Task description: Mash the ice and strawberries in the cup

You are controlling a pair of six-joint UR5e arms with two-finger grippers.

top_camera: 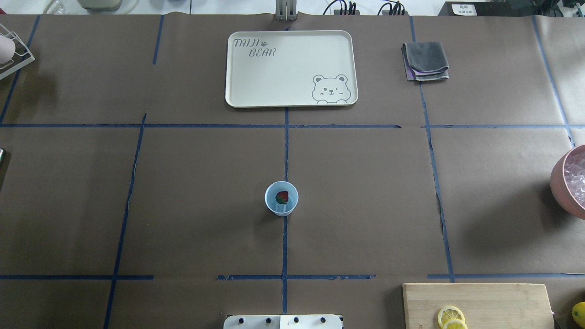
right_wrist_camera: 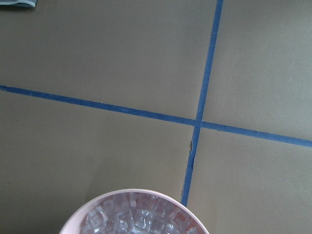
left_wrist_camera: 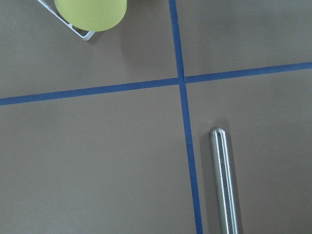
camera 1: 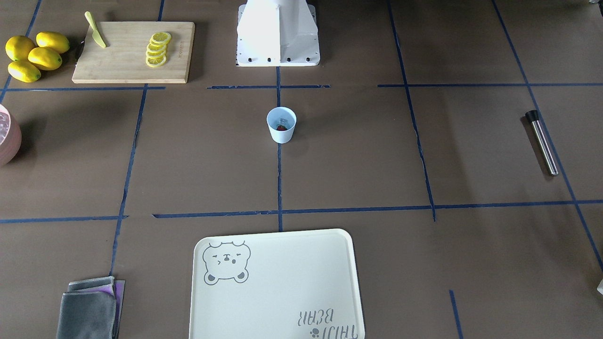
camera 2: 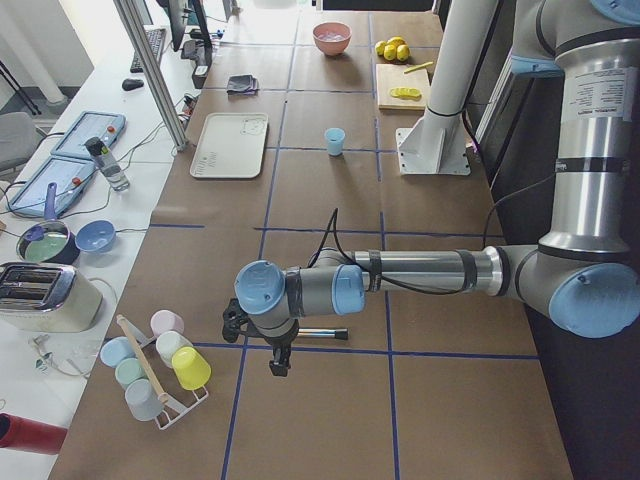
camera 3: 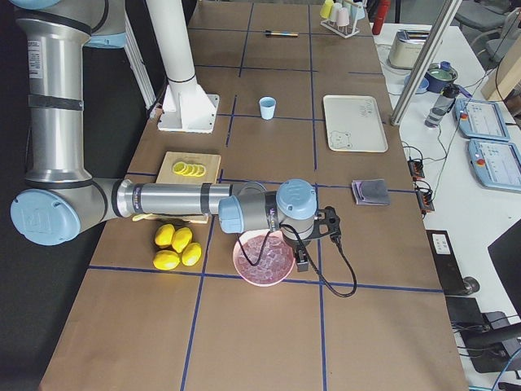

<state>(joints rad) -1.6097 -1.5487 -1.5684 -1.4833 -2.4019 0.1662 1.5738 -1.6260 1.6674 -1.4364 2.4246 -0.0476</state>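
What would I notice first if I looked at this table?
Probably the little blue cup alone in the middle, with a red strawberry inside. Then the bright yellow lemons beside the wooden cutting board, and the cream bear tray across from the robot base.

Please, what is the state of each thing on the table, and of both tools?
cup: upright, uncovered.
strawberry: whole, in the cup.
ice: uncrushed cube, in the cup.
steel rod: lying flat on the table.
pink bowl: upright, full of clear cubes.
left tool: beside the steel rod, open.
right tool: by the pink bowl, open.
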